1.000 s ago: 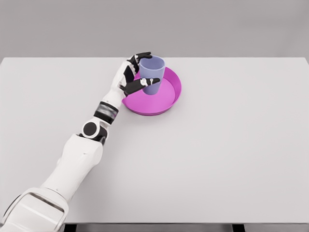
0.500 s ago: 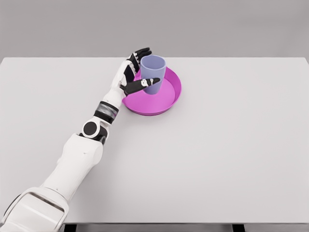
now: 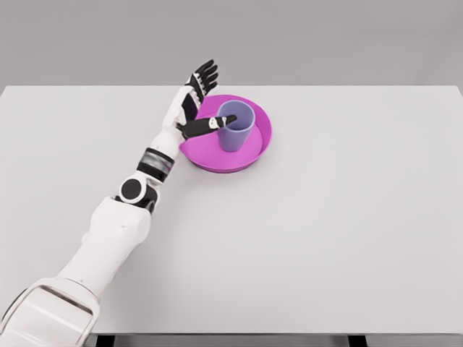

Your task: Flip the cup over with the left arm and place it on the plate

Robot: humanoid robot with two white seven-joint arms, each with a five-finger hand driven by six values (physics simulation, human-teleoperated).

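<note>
A lilac cup [image 3: 236, 126] stands upright, mouth up, on the magenta plate [image 3: 253, 148] at the back middle of the table. My left hand [image 3: 198, 101] is just left of the cup, open, with its fingers [image 3: 205, 75] stretched up and away. Its thumb [image 3: 214, 125] points right and reaches the cup's left side; whether it touches is unclear. The hand holds nothing. The right arm is out of view.
The white table [image 3: 325, 231] spreads wide to the right and front of the plate. My left arm [image 3: 119, 224] crosses the table's left part from the lower left corner.
The left hand let go of the cup and spread its fingers, drawing back to the left. The cup dropped slightly and now stands on the plate.
</note>
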